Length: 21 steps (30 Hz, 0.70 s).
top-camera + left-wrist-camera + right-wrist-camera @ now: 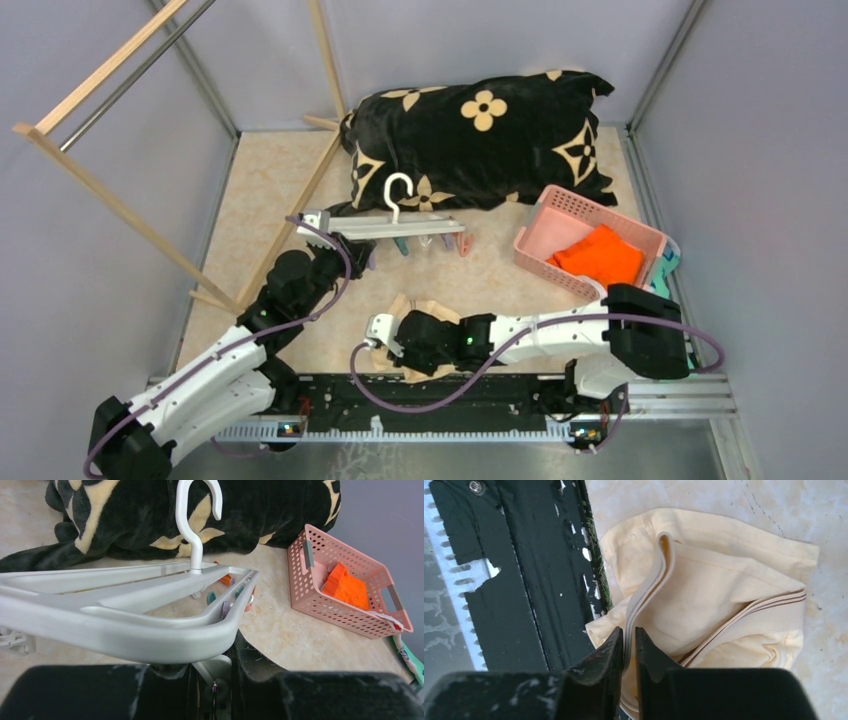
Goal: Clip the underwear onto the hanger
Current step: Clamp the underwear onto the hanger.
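The white hanger hangs level above the table, hook up, with small orange and teal clips dangling under it. My left gripper is shut on the hanger's left end. In the left wrist view the frame fills the picture, and a white part of it sits between my black fingers. The cream underwear lies crumpled on the table by the near edge, mostly hidden under my right arm in the top view. My right gripper is opening around its striped waistband.
A pink perforated basket with a bright orange cloth stands at the right. A black floral blanket lies at the back. A wooden rack leans at the left. The black base rail runs right beside the underwear.
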Each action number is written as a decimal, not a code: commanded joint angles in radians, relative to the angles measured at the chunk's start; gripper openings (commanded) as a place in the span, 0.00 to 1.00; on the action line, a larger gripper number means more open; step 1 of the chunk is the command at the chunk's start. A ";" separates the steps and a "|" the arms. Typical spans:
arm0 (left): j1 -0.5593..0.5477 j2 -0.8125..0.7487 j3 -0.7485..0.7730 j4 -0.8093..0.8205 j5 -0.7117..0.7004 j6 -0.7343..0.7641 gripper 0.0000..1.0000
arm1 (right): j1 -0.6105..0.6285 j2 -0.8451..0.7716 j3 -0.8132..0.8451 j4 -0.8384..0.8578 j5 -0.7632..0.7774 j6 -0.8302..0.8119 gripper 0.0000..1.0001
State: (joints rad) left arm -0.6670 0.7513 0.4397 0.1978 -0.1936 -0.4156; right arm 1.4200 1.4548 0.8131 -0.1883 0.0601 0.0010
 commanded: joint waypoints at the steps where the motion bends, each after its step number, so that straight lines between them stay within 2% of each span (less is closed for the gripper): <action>1: 0.007 0.000 -0.017 0.015 0.032 0.007 0.00 | 0.007 -0.060 -0.038 0.075 0.062 0.034 0.19; 9: 0.009 -0.004 -0.034 0.010 0.044 -0.004 0.00 | 0.007 -0.105 -0.124 0.170 0.073 0.059 0.33; 21: 0.009 0.009 -0.037 0.023 0.068 -0.022 0.00 | 0.018 -0.170 -0.230 0.334 0.058 0.088 0.39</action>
State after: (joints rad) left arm -0.6647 0.7517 0.4156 0.2176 -0.1539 -0.4419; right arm 1.4208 1.3460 0.6113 0.0238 0.1104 0.0711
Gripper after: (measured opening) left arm 0.255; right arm 0.373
